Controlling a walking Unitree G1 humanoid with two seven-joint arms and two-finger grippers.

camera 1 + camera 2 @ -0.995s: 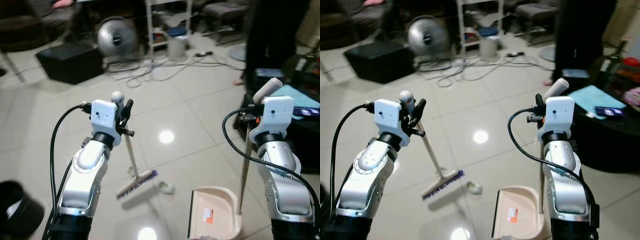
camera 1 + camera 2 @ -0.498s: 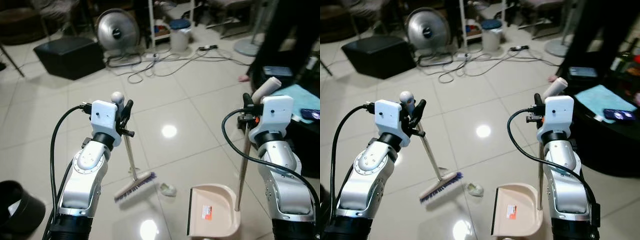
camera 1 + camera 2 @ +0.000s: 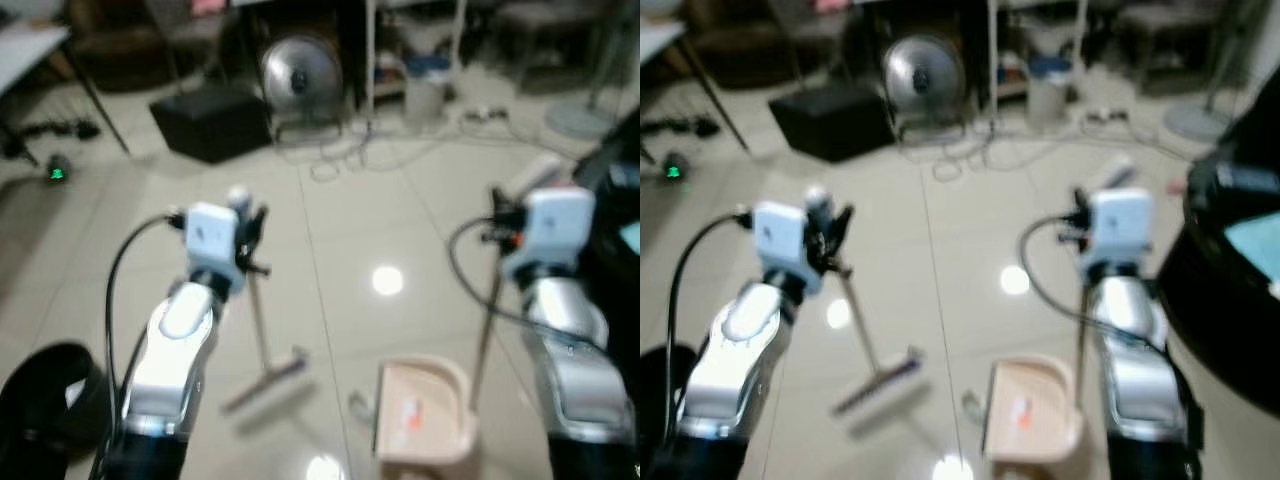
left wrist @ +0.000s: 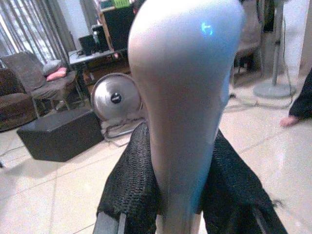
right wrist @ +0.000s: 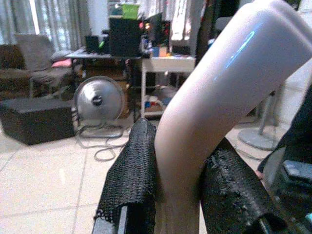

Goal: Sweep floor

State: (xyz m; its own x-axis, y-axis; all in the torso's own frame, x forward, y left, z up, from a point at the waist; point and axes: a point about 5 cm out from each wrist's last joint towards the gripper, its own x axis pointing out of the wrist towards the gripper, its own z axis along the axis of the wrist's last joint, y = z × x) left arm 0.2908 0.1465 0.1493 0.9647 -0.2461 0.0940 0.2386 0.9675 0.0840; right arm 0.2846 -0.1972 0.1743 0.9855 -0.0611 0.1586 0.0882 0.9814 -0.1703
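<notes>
left gripper (image 4: 181,204): clamped on the broom (image 3: 258,335) handle near its top knob; in the left wrist view the black fingers (image 4: 130,190) press both sides of the pale handle.
broom: light, stiff pole, judged easy to swing. Smooth plastic grip, so it may twist in the pads under side load; the high hold gives reach but weak leverage at the head. Brush head (image 3: 265,380) is low on the tile floor (image 3: 340,230), left of the dustpan; blur hides whether the bristles touch.
debris: small pale scrap (image 3: 357,405) on the floor between brush head and dustpan, just off the pan's left edge. Light, should slide on glossy tile.
dustpan (image 3: 420,420): beige, long upright handle, pan sitting on the floor in front of the right arm. Thin plastic, light; likely skids if pushed by the broom. An orange label shows inside the tray; no swept dirt can be made out in it.
right gripper (image 5: 183,204): closed around the dustpan handle just below its bent end.
black bin (image 3: 45,400): far left, contents not readable.
</notes>
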